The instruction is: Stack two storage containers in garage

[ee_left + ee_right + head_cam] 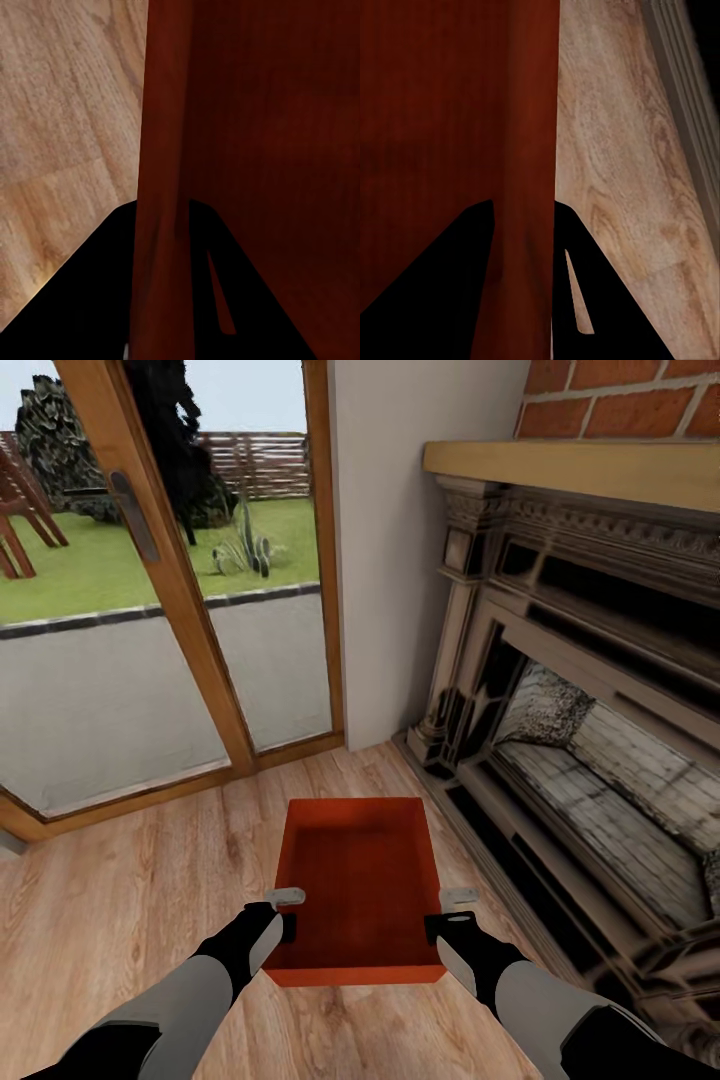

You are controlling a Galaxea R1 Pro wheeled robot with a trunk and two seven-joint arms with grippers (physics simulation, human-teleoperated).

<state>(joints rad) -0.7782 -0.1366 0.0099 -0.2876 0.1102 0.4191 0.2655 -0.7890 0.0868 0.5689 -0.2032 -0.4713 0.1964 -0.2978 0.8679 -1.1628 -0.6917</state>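
Here: one storage container [362, 880], left end effector [287, 912] and right end effector [452, 913] each clamped on side wall.

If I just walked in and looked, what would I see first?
First, the bright orange-red storage container low in the middle of the head view, with the left gripper and the right gripper each straddling one of its side walls. To its right stands the big dark carved fireplace with red brick above. Behind and to the left are the glass doors, showing a green garden outside.
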